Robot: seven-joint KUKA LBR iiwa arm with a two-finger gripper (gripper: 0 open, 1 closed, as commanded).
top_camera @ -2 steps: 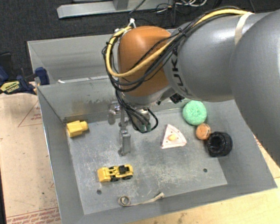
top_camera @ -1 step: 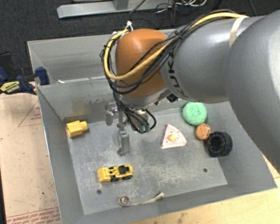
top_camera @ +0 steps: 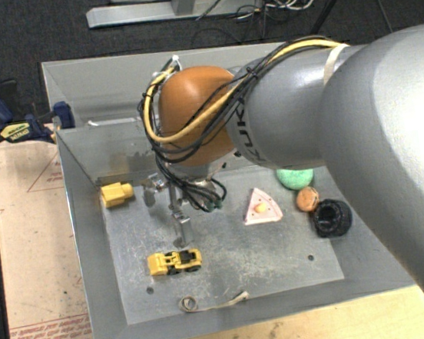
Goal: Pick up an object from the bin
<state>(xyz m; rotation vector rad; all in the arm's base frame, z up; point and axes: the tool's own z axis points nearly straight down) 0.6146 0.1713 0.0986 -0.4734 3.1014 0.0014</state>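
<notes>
Looking down from the camera view, the pincer point(top_camera: 182, 237) hangs low over the floor of the bin point(top_camera: 248, 265). From where I stand I cannot tell whether it is open or closed, and nothing shows caught in it. The nearest thing to it is a small yellow toy vehicle point(top_camera: 175, 262), lying on the floor toward 7 o'clock from the bin's middle. The pincer's tip is just at the toy's 12 o'clock side, near it but seemingly not touching, so I take the toy as the likely pick. It looks like a hard little toy, plastic or die-cast. I'd expect it to be light, stiff and not fragile, though its smooth sides and wheels may let it slip or roll. Its long axis runs from 9 o'clock to 3 o'clock, flat on the floor, and I cannot make out which end is the front. The sound hold, I'd judge, is across the narrow body at mid-length, closing along the 12-to-6 line. The other things lie well apart from it: a yellow block point(top_camera: 116, 194) at its 10 o'clock, a pale wedge point(top_camera: 262, 206) at 2 o'clock, and a bit of cord point(top_camera: 214, 302) at 5 o'clock.
</notes>
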